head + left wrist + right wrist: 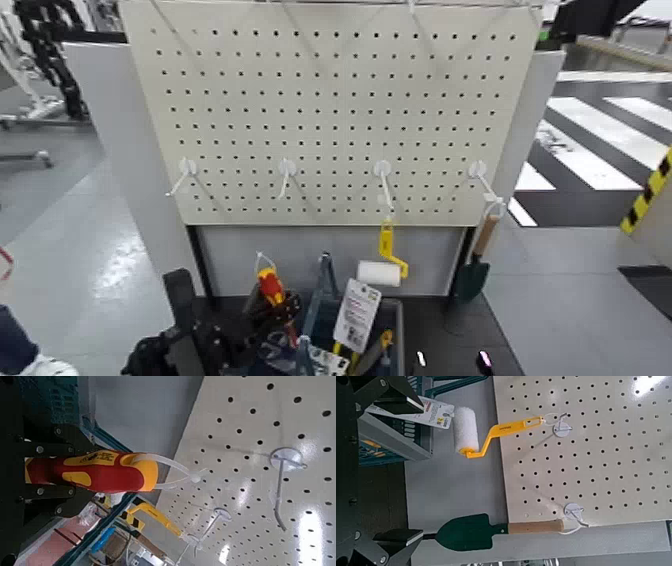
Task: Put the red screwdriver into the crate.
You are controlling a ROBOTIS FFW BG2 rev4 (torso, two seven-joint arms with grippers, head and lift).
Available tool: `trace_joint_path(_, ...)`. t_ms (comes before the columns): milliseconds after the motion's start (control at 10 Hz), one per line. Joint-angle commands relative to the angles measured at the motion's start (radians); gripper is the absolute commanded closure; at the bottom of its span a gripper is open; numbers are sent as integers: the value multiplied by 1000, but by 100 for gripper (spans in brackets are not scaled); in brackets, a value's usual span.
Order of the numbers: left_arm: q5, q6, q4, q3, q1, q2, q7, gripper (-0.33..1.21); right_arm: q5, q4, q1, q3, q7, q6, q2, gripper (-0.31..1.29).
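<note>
With the left hand (279,306), grips the red screwdriver (271,287) firmly around its handle, shaft pointing down near the crate (401,335). With the right hand (421,471), waits near the shovel (467,533), fingers spread wide, gripping nothing. In the crate, holds a white packet (357,315) and yellow-handled tools. Farther out, on the pegboard (335,110), carries the paint roller (379,273) above the crate and, well apart from the screwdriver, the green shovel.
</note>
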Motion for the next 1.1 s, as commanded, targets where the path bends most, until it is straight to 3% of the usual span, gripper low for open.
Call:
trace_joint_path(100,35,6,37,-27,-8,-2,2,111,0,1,0,1,1,0,2,20)
trace_joint_path(500,46,32,63,-42,-19,-1,5,111,0,1,0,0,1,-3,0,20)
trace_joint_path(600,47,32,65,-45,-22,1,8,102,-2,1,0,0,3,-5,0,20)
trace_joint_path(800,56,32,63,-50,-22,1,19,34,-3,2,-2,0,5,-6,0,20)
trace_joint_path(900,62,14,65,-48,-20,1,22,14,-8,5,-2,0,6,-8,0,20)
trace_joint_path(1100,70,-6,63,-44,-17,1,28,13,-9,7,-3,1,6,-8,-3,20)
